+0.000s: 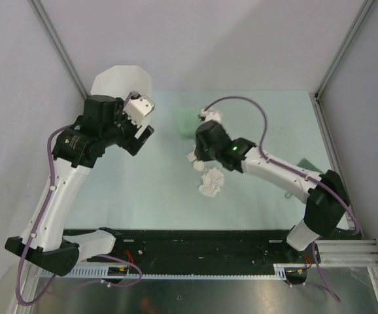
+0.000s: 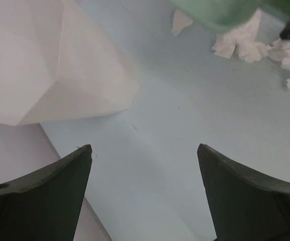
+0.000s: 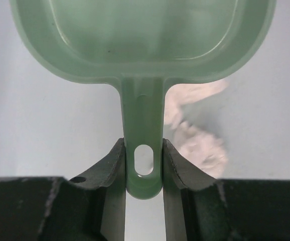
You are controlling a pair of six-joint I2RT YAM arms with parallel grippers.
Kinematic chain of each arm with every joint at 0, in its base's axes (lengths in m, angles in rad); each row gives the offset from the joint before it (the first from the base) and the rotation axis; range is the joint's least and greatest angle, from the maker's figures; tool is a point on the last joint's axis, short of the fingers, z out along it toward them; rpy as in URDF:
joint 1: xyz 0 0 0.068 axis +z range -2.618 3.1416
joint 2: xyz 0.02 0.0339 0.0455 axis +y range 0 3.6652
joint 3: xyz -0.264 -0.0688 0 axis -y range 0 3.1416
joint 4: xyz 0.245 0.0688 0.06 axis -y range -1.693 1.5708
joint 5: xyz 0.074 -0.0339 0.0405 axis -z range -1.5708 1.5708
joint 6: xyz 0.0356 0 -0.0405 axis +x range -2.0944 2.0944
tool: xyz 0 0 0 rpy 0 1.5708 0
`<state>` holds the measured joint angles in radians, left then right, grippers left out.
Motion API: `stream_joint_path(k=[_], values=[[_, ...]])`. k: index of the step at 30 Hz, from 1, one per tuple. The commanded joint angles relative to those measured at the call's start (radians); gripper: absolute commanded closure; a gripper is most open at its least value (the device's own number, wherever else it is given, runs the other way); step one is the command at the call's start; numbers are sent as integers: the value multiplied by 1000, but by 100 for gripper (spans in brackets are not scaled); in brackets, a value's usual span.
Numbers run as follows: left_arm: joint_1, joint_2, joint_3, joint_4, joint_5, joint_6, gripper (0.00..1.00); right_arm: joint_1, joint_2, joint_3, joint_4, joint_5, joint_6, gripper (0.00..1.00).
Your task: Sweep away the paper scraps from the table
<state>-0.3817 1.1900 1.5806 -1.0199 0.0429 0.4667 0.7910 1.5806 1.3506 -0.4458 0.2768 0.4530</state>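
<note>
Paper scraps (image 1: 211, 182) lie on the worktop (image 1: 143, 190) beside the right pincer (image 3: 143, 150), partly hidden by its arm; it clamps the handle of a green dustpan (image 3: 140, 40). Left pincer (image 2: 144, 155) gapes beside the white bin (image 2: 44, 65).

Pale mint table (image 1: 150, 196): crumpled paper scraps (image 1: 210, 182) mid-surface; white bin (image 1: 117, 80) far-left corner.

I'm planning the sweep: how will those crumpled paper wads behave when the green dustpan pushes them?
Probably very light: the paper wads look loosely crumpled, so they should slide easily on the smooth table. Being irregular, they may tumble or slip past the dustpan rather than roll straight.
</note>
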Motion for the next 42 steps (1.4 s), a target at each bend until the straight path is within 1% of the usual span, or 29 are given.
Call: stream_joint_path(k=[1,3,4,6,7,10,14,15,18,21,26,27,29,30,32,33,36,39,42], values=[[17,-38,-19,27,-41,-28,9,138,48,-8,41,-2,111,100],[15,-43,-24,29,-41,-25,9,183,100,-7,51,-39,145,100],[15,-46,-25,29,-40,-25,9,189,125,-7,52,-86,154,100],[15,-49,-30,29,-41,-23,9,200,192,-7,42,-132,180,100],[17,-53,-33,29,-70,-22,9,215,211,-7,38,-149,193,100],[15,-55,-45,29,-74,-20,9,250,269,-7,65,-160,207,100],[15,-50,-56,32,-72,-20,9,254,331,-5,133,-206,243,100],[17,-50,-57,32,-71,-19,9,251,338,-7,139,-206,251,98],[15,-52,-68,32,-63,-19,9,246,367,-7,174,-215,260,87],[15,-47,-79,34,-66,-14,9,243,387,-2,206,-219,271,80],[15,-44,-85,37,-64,-13,9,226,430,7,237,-211,297,80],[15,-46,-85,37,-66,-13,9,223,435,12,234,-205,300,77],[15,-47,-85,37,-69,-8,9,226,434,18,216,-137,305,70],[15,-47,-88,37,-71,-8,9,232,432,21,214,-105,300,65],[17,-46,-88,37,-72,-5,9,237,429,24,223,-100,297,54],[15,-44,-90,37,-74,-7,9,238,427,27,232,-111,294,47],[15,-44,-93,37,-75,-5,9,249,418,30,268,-189,286,39],[15,-41,-91,38,-80,-3,9,267,412,36,323,-234,273,36],[15,-43,-88,38,-83,-5,9,274,427,47,380,-306,276,35]])
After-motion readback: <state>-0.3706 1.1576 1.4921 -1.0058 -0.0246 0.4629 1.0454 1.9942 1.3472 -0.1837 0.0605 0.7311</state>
